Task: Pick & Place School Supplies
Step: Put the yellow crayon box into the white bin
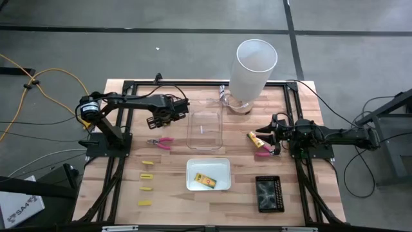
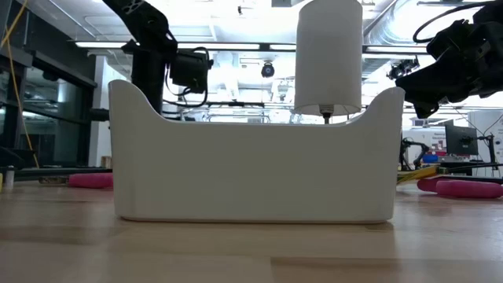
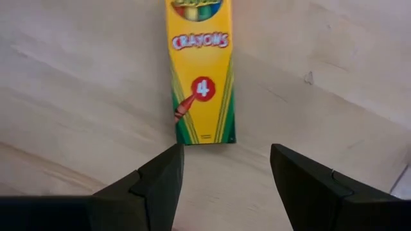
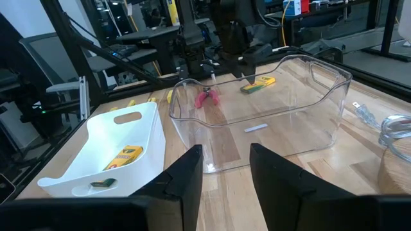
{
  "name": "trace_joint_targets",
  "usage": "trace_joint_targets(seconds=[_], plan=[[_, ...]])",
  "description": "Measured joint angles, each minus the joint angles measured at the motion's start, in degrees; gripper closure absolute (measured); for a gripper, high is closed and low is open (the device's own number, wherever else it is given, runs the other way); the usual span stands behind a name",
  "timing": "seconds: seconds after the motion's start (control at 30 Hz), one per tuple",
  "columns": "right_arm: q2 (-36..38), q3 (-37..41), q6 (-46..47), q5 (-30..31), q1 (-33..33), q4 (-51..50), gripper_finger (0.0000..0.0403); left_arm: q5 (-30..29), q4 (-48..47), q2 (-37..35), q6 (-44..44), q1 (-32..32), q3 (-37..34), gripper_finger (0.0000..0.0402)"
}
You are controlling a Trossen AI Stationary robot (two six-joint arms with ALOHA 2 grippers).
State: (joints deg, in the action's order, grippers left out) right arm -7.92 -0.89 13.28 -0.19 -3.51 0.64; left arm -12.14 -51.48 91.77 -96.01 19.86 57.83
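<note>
My left gripper (image 3: 225, 172) (image 1: 158, 120) hangs open, pointing down over a yellow crayon packet (image 3: 200, 70) that lies flat on the wood; its fingers stand just short of the packet's near end and touch nothing. A pink-handled scissor tool (image 1: 159, 142) lies nearby, with several small yellow blocks (image 1: 148, 175) in a column. My right gripper (image 4: 226, 173) (image 1: 273, 138) is open and raised beside a second crayon packet (image 1: 255, 136) and pink scissors (image 1: 262, 152). A third packet (image 1: 205, 181) lies in the white tray (image 1: 222, 166).
A clear tray (image 1: 205, 129) sits mid-table between the arms, the white tray in front of it, and a black tray (image 1: 268, 193) near the right front. A tall white cylinder (image 1: 251, 67) stands at the far edge, with a clear cord coiled beside it.
</note>
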Motion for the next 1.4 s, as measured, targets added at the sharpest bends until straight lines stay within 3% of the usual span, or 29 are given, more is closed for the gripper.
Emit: trace_joint_targets(seconds=[0.2,0.7,1.4], plan=[[0.0,0.0,0.0,0.0,0.0,0.0,0.0282,0.7,-1.8,0.0,-5.5,0.0,0.0,0.0177],[0.0,0.0,0.0,0.0,0.0,0.0,0.0282,-0.5,-1.9,0.0,-9.2,0.7,0.0,0.0177],[0.0,0.0,0.0,0.0,0.0,0.0,0.0282,0.2,0.0,5.6,-4.3,4.9,0.0,0.0177]])
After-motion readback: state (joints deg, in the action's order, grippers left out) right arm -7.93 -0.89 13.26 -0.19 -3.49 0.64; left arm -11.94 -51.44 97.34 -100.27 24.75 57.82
